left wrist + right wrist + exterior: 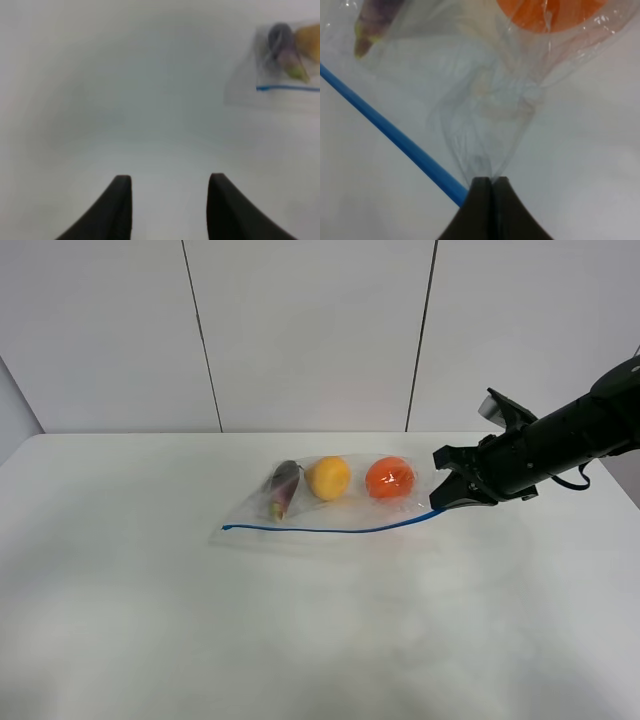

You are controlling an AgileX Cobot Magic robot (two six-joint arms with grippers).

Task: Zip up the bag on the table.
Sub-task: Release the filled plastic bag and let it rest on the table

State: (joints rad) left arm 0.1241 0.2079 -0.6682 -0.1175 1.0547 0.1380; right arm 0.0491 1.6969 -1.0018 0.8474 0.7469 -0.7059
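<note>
Table [300,650]: white top, lying bare across the near ground. Left gripper [170,177]: hovering over bare table, well apart from the bag, fingers standing spread, holding nothing. Bag [352,512]: clear plastic, lying mid-table, slightly right of centre, with its blue zipper strip [320,530] running along the near edge. Contents sitting toward the far edge, left to right: eggplant [284,488], yellow pear [328,478], orange [390,478]. Right gripper [489,179]: reaching in from the right, fingers pressed together, pinching the bag's right corner beside the strip's end.
</note>
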